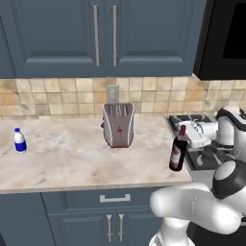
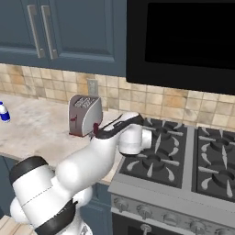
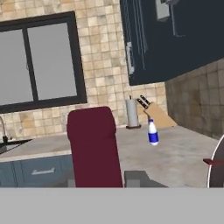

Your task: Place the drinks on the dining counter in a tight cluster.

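The tall dark red wine bottle [image 1: 178, 150] stands upright at the right end of the marble counter [image 1: 67, 158], next to the stove. My gripper [image 1: 184, 132] reaches in from the right and is shut on its neck. In the hand view the bottle's maroon top [image 3: 93, 146] rises between the two fingertips of the gripper [image 3: 103, 179]. The small white blue-labelled water bottle [image 1: 19, 140] [image 2: 3, 112] [image 3: 152, 132] stands far off at the counter's left end. The dining counter is out of view.
A silver toaster [image 1: 118, 125] [image 2: 84, 114] sits against the tiled backsplash between the two bottles. The gas stove [image 2: 183, 156] lies right of the counter, under a black microwave [image 2: 183, 39]. A knife block [image 3: 160, 117] and paper roll [image 3: 132, 113] stand in the far corner.
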